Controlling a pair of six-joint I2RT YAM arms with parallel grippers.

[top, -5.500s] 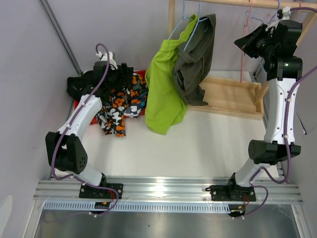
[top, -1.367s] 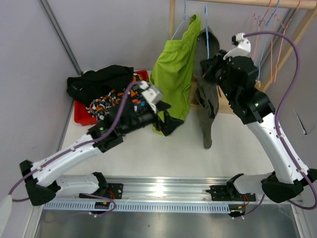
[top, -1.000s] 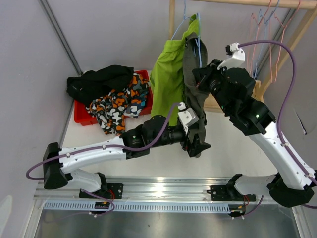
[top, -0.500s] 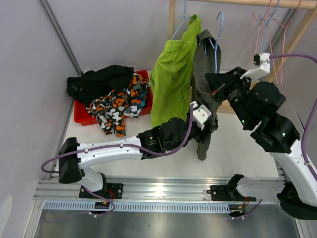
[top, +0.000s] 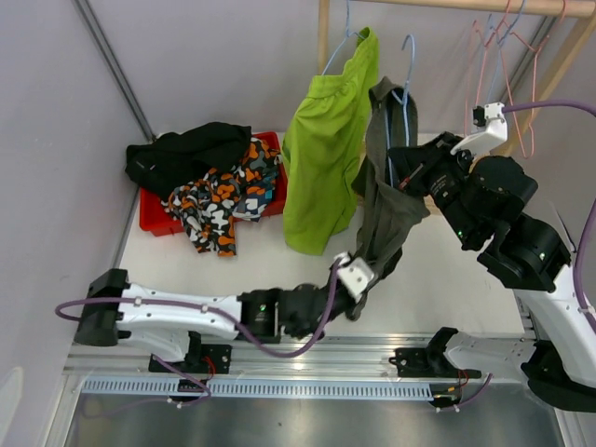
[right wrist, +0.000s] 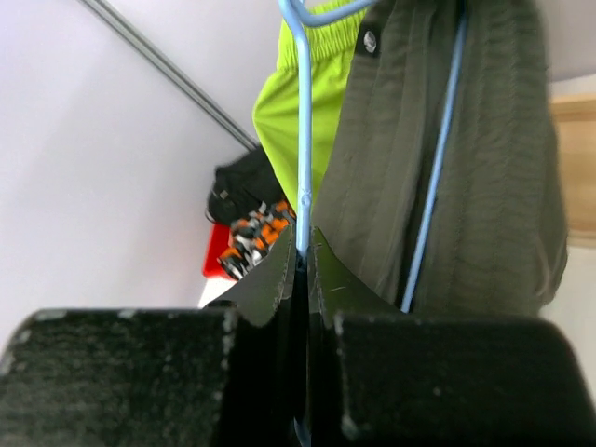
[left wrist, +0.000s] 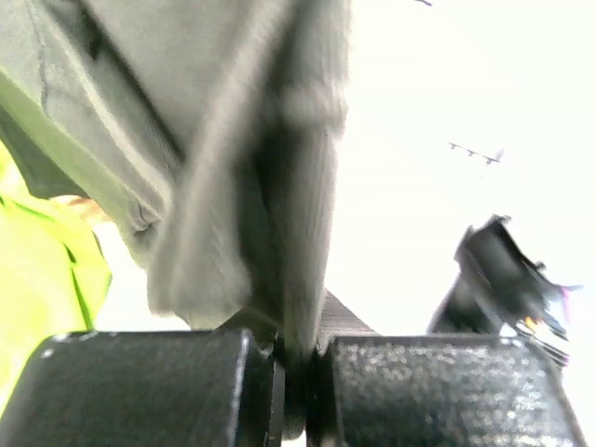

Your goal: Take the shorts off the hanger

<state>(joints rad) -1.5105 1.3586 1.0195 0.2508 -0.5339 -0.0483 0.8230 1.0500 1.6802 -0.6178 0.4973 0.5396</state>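
The dark grey-olive shorts (top: 384, 200) hang from a blue hanger (top: 407, 58) and are pulled taut down and toward the near edge. My left gripper (top: 363, 279) is shut on their lower hem; in the left wrist view the fabric (left wrist: 233, 140) is pinched between the jaws of the left gripper (left wrist: 296, 340). My right gripper (top: 399, 175) is shut on the blue hanger wire (right wrist: 300, 140), which runs between the jaws of the right gripper (right wrist: 301, 251), beside the olive shorts (right wrist: 466, 168). Lime green shorts (top: 326, 140) hang just left on another hanger.
A red bin (top: 152, 220) at the back left holds black shorts (top: 182, 154) and orange-black-white patterned shorts (top: 216, 207). The wooden rack post (top: 323, 33) stands behind the lime shorts. Empty pink and blue hangers (top: 503, 47) hang at the top right.
My left gripper has shut on the olive shorts' hem and drawn it down toward the near edge, stretching the fabric. The right gripper stays shut on the hanger, moved left.
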